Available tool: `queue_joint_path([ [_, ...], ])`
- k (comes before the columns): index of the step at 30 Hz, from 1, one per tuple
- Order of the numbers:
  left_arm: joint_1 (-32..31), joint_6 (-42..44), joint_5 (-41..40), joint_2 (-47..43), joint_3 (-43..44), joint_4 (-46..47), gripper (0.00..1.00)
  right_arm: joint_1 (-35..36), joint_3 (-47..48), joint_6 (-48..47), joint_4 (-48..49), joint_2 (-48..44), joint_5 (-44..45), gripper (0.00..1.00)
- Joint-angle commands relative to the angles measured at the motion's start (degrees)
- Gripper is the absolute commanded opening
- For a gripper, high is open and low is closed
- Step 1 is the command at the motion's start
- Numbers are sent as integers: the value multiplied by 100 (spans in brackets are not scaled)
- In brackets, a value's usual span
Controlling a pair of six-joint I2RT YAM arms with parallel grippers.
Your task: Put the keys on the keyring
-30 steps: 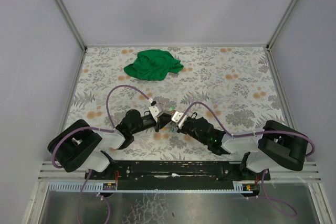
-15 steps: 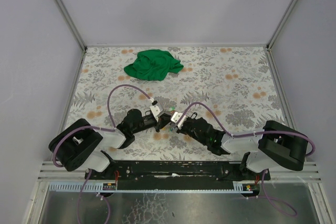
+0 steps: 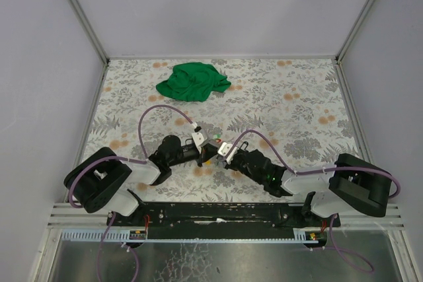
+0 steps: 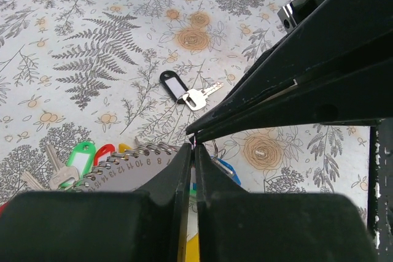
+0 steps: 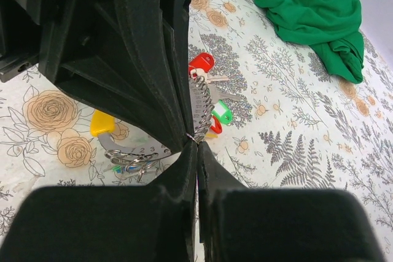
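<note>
My left gripper (image 3: 209,152) and right gripper (image 3: 218,152) meet tip to tip low over the table's middle. Both are shut. In the right wrist view a bit of the thin wire keyring (image 5: 192,137) shows pinched at my right gripper (image 5: 196,143). In the left wrist view the keyring (image 4: 215,148) loops out beside my left gripper (image 4: 193,150). Keys lie beneath: green (image 4: 80,154), red (image 4: 104,151), yellow (image 4: 126,147) and blue (image 4: 228,170). Red (image 5: 201,62) and green (image 5: 221,115) keys also show in the right wrist view.
A key with a black tag (image 4: 175,85) lies apart, farther out. A numbered metal strip with wire coils (image 4: 123,167) and a yellow handle (image 5: 101,122) lies under the grippers, with spare rings (image 5: 130,161). A green cloth (image 3: 193,80) sits at the back left.
Both arms have shifted slightly right and away, still tip to tip. My left gripper has closed; the right stays shut.
</note>
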Motion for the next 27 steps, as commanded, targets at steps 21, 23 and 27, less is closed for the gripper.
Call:
queue_joint_path([
  [21,13,961,224,-412,82,-553,0,-453,1101,2123,-4700,-2410,388,40],
  [23,17,994,317,-401,123,-646,0,-825,1307,2363,-5068,-2256,3,41],
  [27,9,1128,654,-347,182,-759,0,-1243,1609,2550,-5482,-1811,-442,41],
])
